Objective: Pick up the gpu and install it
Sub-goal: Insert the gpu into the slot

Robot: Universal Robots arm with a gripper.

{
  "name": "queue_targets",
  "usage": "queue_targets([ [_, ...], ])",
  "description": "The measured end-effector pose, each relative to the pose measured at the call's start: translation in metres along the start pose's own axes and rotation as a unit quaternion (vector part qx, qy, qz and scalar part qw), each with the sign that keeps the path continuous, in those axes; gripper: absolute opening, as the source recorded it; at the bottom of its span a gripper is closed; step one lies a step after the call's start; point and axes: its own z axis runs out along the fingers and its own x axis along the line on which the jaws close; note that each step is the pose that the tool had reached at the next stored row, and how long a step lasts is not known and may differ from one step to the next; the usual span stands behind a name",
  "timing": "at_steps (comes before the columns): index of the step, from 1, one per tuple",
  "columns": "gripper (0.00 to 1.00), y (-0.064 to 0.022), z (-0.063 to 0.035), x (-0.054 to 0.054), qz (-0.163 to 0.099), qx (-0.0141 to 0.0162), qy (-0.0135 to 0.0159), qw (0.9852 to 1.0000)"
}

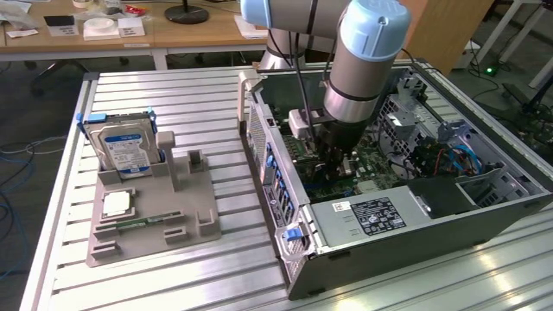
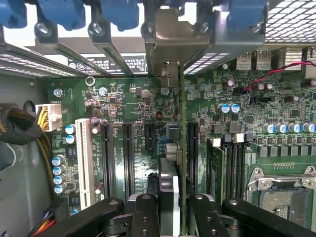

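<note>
Misalignment is the main worry at this point. The gpu (image 2: 174, 173) hangs edge-on over the motherboard (image 2: 148, 128), its metal bracket (image 2: 168, 44) up near the rear slot openings of the computer case (image 1: 285, 214), and several long black slots (image 2: 127, 158) run side by side beneath it. If the card's lower edge sits slightly off its slot, a downward push would likely press it against the board instead of seating it, which could bend the card or scrape the small parts around the slot. The bracket could also catch on the case's rear frame (the bars there are close together), and that would tip the card in the grip. A thin card held only along one edge may twist if it meets resistance unevenly.

The claw (image 2: 173, 217) is pinching the gpu: in the wrist view its two black fingers (image 2: 143, 217) stand on either side of the card's edge with the card clamped between them, running straight away from the claw toward the back of the case. In the exterior view the arm (image 1: 367, 65) reaches down into the open case on the counter (image 1: 173, 278), so the gpu sits inside the case just above the board, while the hard drive (image 1: 124, 149) stands in the grey holder (image 1: 147, 220) well apart.
</note>
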Motion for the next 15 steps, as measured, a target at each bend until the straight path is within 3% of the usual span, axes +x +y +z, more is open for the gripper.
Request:
queue_targets([
  [15, 0.28, 0.0002, 0.0049, 0.0002, 0.000, -0.0003, 0.0001, 1.0000],
])
